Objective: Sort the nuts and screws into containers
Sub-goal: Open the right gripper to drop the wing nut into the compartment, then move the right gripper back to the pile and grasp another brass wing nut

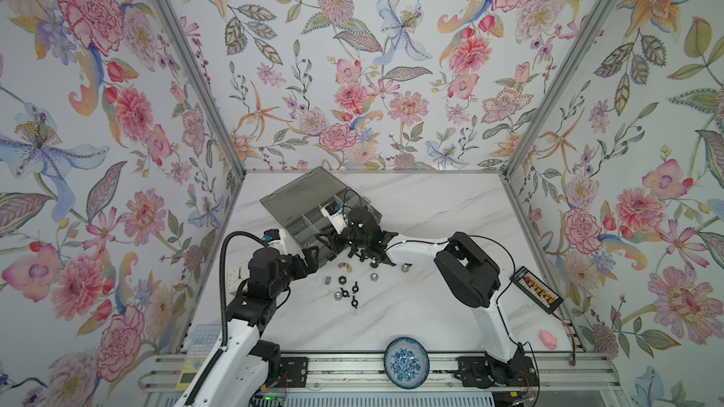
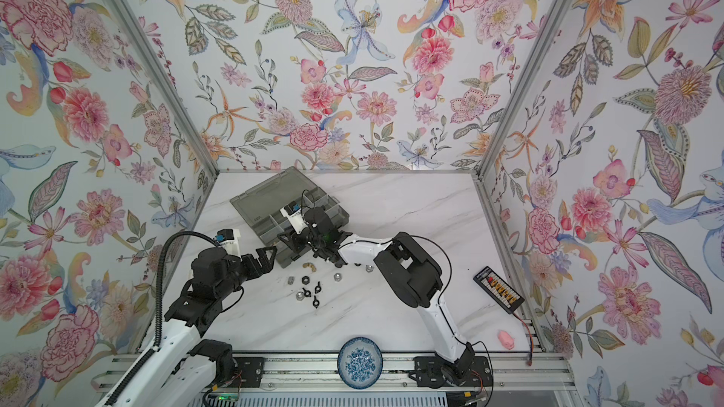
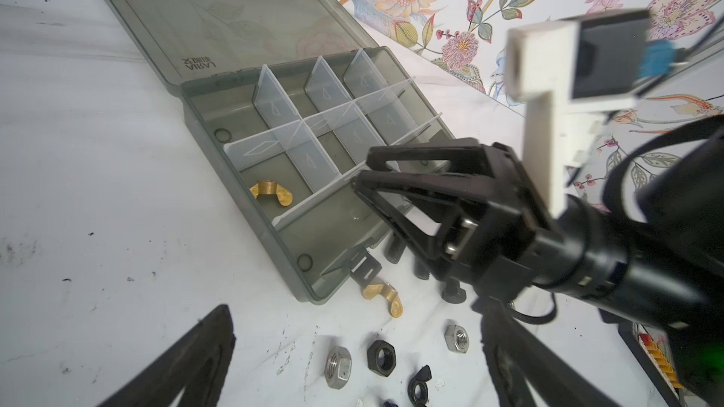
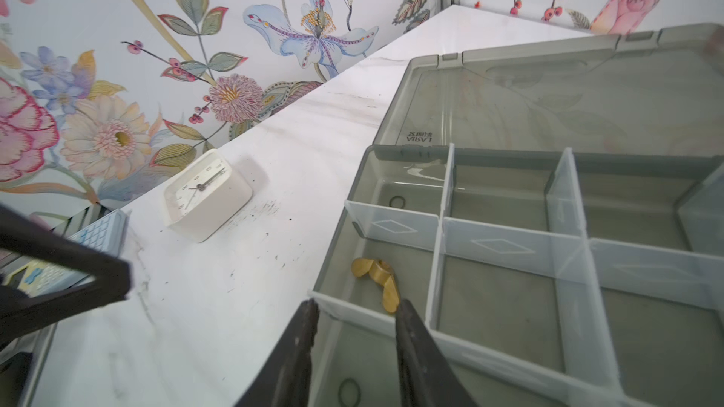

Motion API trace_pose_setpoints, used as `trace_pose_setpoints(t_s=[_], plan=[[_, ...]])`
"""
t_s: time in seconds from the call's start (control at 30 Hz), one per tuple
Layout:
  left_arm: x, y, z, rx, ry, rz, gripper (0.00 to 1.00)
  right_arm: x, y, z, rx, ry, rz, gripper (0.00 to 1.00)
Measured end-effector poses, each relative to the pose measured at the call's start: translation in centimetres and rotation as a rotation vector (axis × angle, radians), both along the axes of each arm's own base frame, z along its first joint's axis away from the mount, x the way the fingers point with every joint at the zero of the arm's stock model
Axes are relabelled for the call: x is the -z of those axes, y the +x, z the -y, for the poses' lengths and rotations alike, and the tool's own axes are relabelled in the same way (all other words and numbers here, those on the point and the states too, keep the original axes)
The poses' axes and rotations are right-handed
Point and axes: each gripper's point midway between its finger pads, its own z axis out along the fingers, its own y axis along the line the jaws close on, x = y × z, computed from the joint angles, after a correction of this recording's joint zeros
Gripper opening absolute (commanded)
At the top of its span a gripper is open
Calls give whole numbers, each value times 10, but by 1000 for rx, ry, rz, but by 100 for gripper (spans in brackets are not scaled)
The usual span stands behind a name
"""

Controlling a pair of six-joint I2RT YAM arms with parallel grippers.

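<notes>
Work surface: a white marble-pattern tabletop [image 1: 411,307] enclosed by floral-papered walls. The smoky grey organizer box [image 3: 219,119] lies toward the back left, its lid [image 3: 219,21] folded open and flat.

Right gripper [image 4: 358,307]: positioned over the near end of the box, above a clear divider. The jaws are partly apart with nothing between them. One brass wing nut [image 4: 378,279] lies on the floor of a compartment along the box's outer wall, just beyond the fingertips.

Left gripper [image 1: 311,258]: jaws spread wide and empty, hovering just beside the box's near edge.

Parts not yet sorted lie on the tabletop in front of the box:
- a second brass wing nut [image 3: 382,295], just beside the box corner
- black bolts [image 3: 395,248], partly hidden under the right arm, so their count cannot be confirmed
- hex nuts [image 3: 340,364]
- black wing nuts [image 1: 354,287]
- domed nuts [image 1: 374,276]

Handling, as judged: all parts are small, rigid, light metal and should not deform.
- Wing nuts: close across the two wings.
- Hex nuts: these lie flat and low, so close on opposite flats with the fingertips at the surface.
- Domed nuts: these are smooth and rounded and likely to slip, so grip low on the hex base.
- Bolts: these may roll, so close across the shank
</notes>
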Motion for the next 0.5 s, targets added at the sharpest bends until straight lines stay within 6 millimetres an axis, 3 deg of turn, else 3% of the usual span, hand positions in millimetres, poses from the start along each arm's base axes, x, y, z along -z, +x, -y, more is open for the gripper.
trace_pose_setpoints(t_s=[0.1,0.23,0.33,0.5], plan=[[0,0,1,4,-1,-1,99,-32,-17,16,-28,6,38,44],[1,-1,3,15,-5,-6,99,-50,-42,35,-70,-33,65,48],[4,-1,4,21,-8,-16,99,-43,-58,46,-94,-105,54,50],[6,-1,4,22,-8,-22,99,-8,-79,67,-114,-259,29,52]])
